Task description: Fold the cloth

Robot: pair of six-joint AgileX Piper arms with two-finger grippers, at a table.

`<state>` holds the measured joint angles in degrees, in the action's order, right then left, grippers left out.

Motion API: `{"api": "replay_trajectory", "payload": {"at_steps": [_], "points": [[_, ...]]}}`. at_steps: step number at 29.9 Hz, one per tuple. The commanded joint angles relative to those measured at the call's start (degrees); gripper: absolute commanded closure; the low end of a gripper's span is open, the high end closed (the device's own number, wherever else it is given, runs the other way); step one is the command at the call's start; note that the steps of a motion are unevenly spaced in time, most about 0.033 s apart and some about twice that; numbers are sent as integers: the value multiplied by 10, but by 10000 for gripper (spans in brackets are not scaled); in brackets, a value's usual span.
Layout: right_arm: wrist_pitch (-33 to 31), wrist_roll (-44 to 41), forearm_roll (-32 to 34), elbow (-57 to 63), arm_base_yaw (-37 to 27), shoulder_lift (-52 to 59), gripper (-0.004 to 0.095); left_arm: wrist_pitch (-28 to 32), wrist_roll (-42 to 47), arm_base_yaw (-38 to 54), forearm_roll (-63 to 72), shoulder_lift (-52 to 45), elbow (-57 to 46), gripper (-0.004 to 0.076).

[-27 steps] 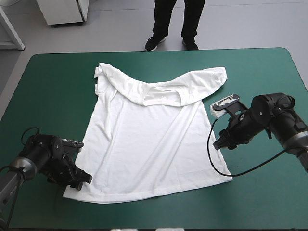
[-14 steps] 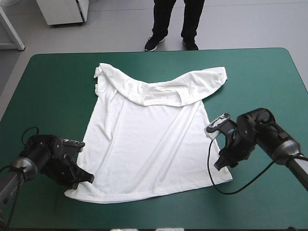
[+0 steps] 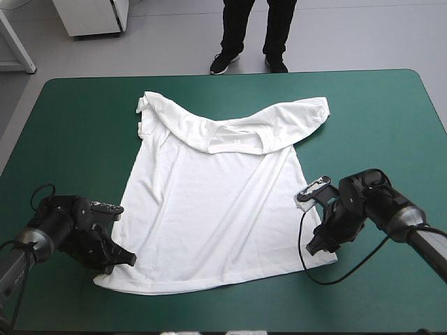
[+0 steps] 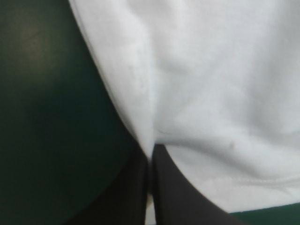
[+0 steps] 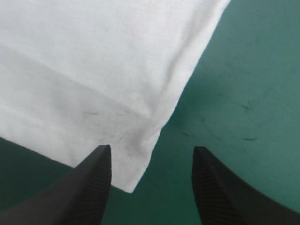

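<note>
The white T-shirt (image 3: pixel 223 202) lies spread flat on the teal-green cover, collar toward the far edge, sleeves spread toward the far corners. My left gripper (image 3: pixel 124 259) sits at the near left hem corner. In the left wrist view its black fingers (image 4: pixel 136 187) meet in one arch, shut on the T-shirt (image 4: pixel 211 84), with a pinched fold rising from their tips. My right gripper (image 3: pixel 318 246) hovers at the near right hem corner. Seen from the right wrist, it (image 5: pixel 152 157) stands open, the T-shirt's hem corner (image 5: pixel 136 180) lying between the fingers without touching them.
Bare teal-green cover (image 3: pixel 391 112) runs along the right side, the left side and the near edge. The table's near edge is close behind both grippers.
The left gripper has shut on the hem corner and pulled it slightly. The right arm has moved toward the near edge and down toward the shirt, reaching the right hem corner.
</note>
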<state>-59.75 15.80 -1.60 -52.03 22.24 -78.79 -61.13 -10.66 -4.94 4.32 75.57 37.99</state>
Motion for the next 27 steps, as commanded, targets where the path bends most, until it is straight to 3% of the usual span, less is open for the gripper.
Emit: {"api": "replay_trajectory", "payload": {"at_steps": [1, 9, 16, 27], "points": [[9, 9, -13, -12, 2, -11, 422, 10, -1, -3, 9, 5, -14, 733], [4, 7, -11, -12, 52, -58, 422, 9, -3, -3, 7, 5, -9, 733], [1, 1, 4, -12, 53, -77, 422, 5, -5, -3, 8, 2, -9, 733], [-19, -51, 87, 49, 53, -76, 422, 5, -7, -3, 8, -15, -9, 733]]}}
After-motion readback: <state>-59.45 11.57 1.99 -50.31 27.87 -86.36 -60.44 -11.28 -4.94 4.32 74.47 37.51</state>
